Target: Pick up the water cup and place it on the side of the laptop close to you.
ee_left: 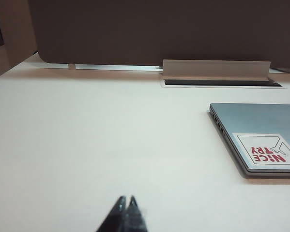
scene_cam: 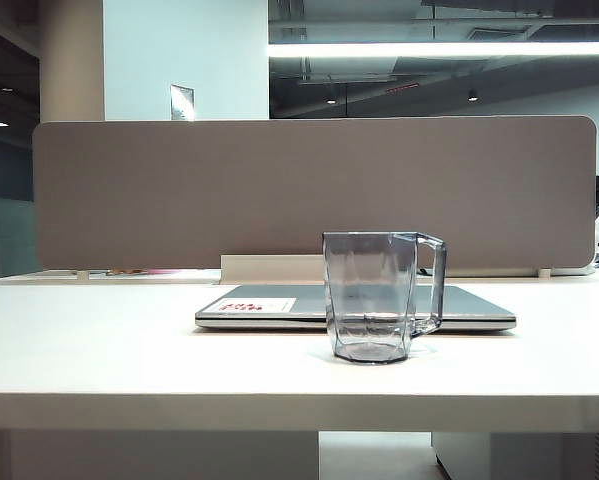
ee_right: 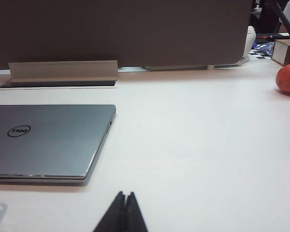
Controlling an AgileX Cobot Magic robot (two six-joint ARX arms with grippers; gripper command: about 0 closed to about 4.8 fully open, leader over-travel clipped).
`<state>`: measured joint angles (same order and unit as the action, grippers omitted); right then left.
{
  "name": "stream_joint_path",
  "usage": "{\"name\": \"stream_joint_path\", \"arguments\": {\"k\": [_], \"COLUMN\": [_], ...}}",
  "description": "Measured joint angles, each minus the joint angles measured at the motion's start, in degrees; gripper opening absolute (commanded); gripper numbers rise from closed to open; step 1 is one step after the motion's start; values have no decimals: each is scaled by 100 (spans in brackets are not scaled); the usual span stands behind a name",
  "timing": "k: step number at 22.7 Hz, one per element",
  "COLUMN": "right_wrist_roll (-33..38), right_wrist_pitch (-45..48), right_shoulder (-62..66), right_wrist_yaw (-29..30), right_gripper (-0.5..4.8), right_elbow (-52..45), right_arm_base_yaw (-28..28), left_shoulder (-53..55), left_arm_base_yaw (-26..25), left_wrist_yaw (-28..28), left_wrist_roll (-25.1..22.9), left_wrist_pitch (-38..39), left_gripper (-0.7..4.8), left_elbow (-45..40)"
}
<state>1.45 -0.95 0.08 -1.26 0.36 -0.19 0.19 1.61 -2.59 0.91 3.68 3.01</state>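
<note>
The left hand (ee_left: 126, 200) hung low over the bare white counter (ee_left: 86, 145), its two dark fingertips pressed together with nothing between them. Ahead of it and off to one side lay the closed laptop (ee_left: 261, 135), silver-grey, with a white sticker (ee_left: 266, 150) in red print on the nearest corner of its lid. Beyond that, a pale cable flap (ee_left: 216, 70) stood open along the foot of the brown divider panel (ee_left: 149, 29).

The right hand (ee_right: 125, 195) was likewise pinched shut on nothing, poised over the counter just past the laptop's other end, where the round logo (ee_right: 19, 131) showed on the lid. At the very edge of the right wrist view a sliver of grey transparent plastic appeared, too little to tell more. Farther off, near the counter's far corner, sat an orange-red round object (ee_right: 288, 78).

In the exterior view neither hand appeared. The water cup (scene_cam: 379, 295) stood upright on the counter, on the near side of the laptop and just in front of its right half, its angular handle pointing right. Whether cup and laptop touched could not be told.
</note>
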Motion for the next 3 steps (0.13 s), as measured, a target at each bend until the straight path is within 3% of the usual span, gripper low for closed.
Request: {"name": "stream_joint_path", "arguments": {"k": [3], "right_wrist_roll": [0], "right_wrist_pitch": [0], "right_shoulder": [0], "right_wrist_yaw": [0], "right_gripper": [-1], "right_elbow": [0], "right_arm_base_yaw": [0], "left_shoulder": [-2], "left_arm_base_yaw": [0], "left_wrist_yaw": [0], "left_wrist_roll": [0], "left_wrist_pitch": [0], "left_gripper": [-3], "left_elbow": [0]}}
